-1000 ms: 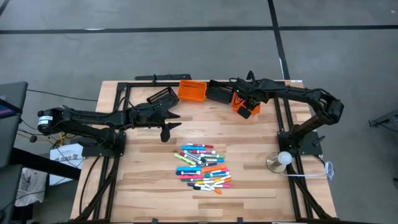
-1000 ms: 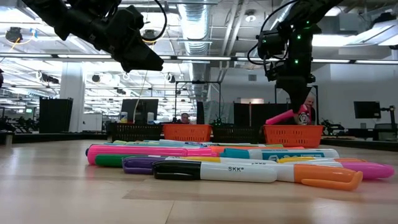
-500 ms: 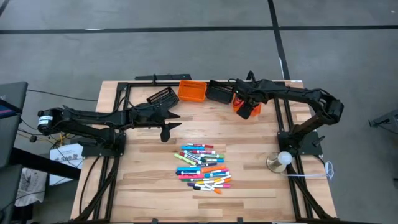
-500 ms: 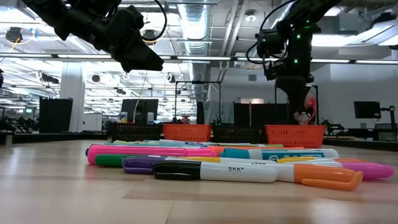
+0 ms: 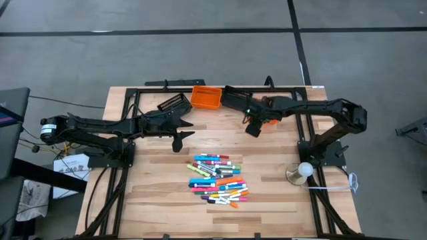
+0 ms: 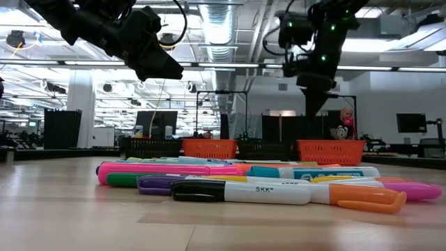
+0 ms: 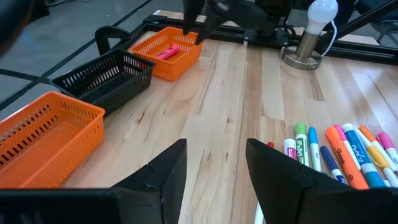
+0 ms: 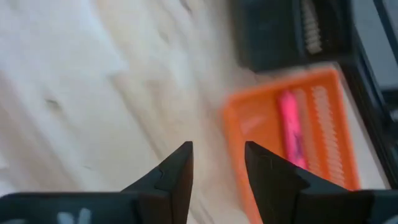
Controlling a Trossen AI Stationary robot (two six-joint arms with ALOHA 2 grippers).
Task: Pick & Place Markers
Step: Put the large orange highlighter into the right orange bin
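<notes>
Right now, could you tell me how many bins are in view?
4, along the table's far edge: left black bin, left orange bin, right black bin, right orange bin holding a pink marker.

We saw the markers (image 5: 219,180) lying flat in a mixed-colour heap mid-surface. One pink marker (image 7: 166,52) lay inside an orange bin (image 7: 180,59).

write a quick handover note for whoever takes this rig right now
Right gripper: open, empty, above the table beside the far-right orange bin.
Left gripper: open, empty, hovering at the table's left, behind the pile.
Done: one pink marker lies in that orange bin.
Left: the pile of markers sits mid-table, toward the front. The other orange bin looks empty; the right black bin looks empty too; the left black bin cannot be judged.
</notes>
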